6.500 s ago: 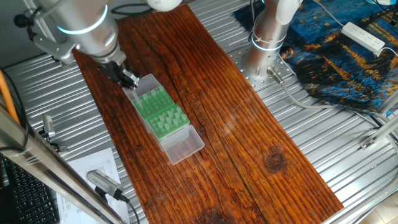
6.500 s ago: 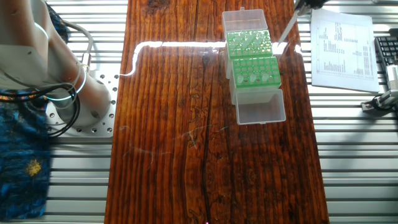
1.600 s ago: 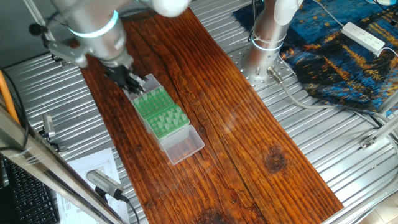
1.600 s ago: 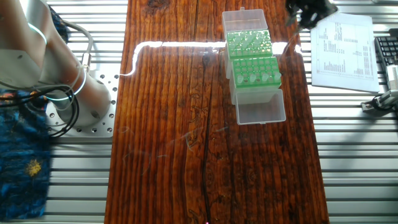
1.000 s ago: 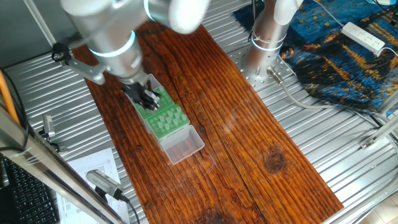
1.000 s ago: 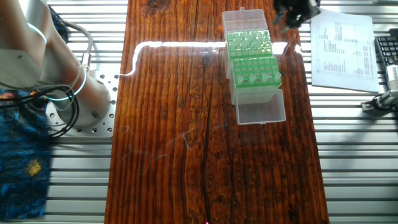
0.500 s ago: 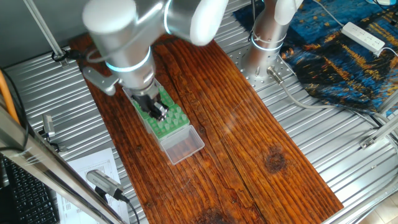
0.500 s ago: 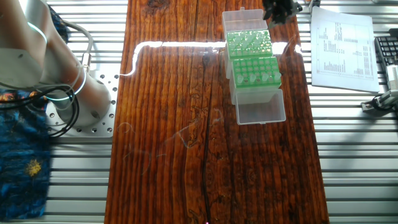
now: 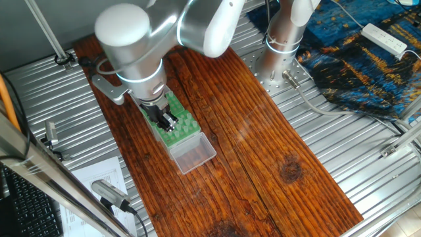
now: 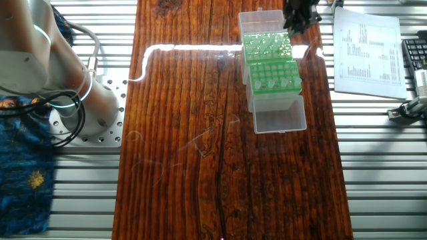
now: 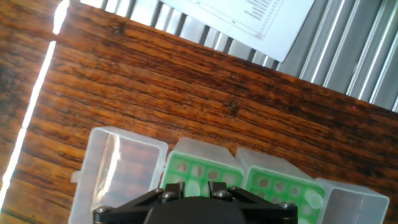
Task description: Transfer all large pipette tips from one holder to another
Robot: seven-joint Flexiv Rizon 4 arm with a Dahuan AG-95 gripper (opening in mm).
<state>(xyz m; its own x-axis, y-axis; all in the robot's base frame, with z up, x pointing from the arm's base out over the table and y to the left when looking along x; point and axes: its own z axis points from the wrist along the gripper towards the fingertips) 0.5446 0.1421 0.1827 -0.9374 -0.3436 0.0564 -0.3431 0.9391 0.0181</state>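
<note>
Robot arm reaches down left of centre; gripper (image 9: 167, 121) over the green racks (image 9: 172, 122), finger spacing unclear.

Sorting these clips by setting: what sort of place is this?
Likely a robotics lab bench: a gripper over green pipette tip racks on a wooden board, a printed sheet on ribbed metal tabletop.

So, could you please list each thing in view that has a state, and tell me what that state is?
Claw: above the green racks; open or shut cannot be told.
Far rack: lid open, some tips standing in it.
Near rack: lid open, a few tips along one side, many holes bare.
Large pipette tips: upright in the racks, none visibly in the claw.
Printed sheet: lying flat beside the board.
</note>
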